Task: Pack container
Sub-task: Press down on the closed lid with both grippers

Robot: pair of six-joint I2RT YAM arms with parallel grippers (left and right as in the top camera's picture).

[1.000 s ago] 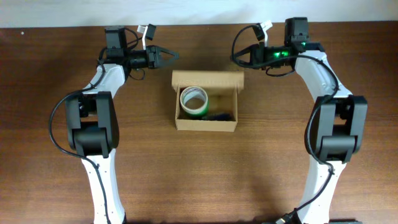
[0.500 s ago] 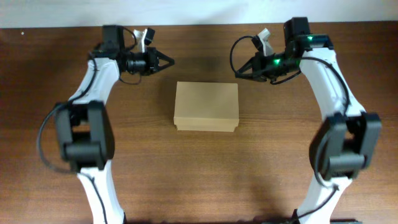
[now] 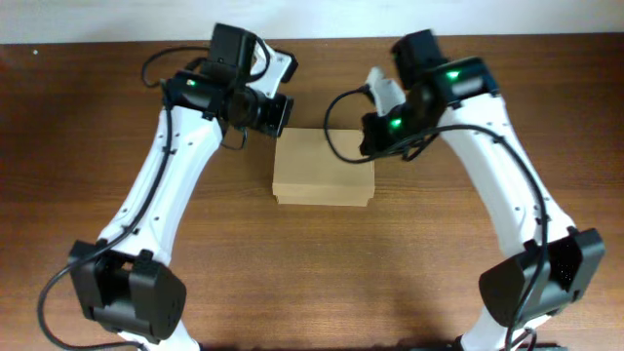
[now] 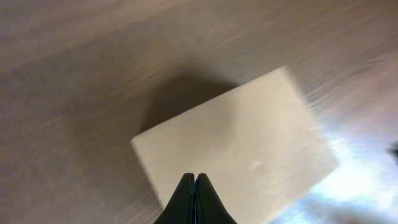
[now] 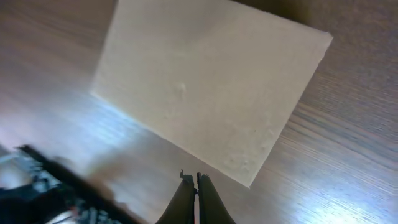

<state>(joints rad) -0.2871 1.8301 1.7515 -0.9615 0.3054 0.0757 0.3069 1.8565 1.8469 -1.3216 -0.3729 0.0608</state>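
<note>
Hovering by the closed container (image 3: 323, 168) on the surface (image 3: 312, 263), left claw (image 4: 194, 185) and right claw (image 5: 191, 185) both sit pinched shut, holding nothing.

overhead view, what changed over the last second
The container went from lid open to closed. Both arms swung inward: the left gripper and right gripper, each shut, are now near its back corners. The container kept its spot on the table.
</note>
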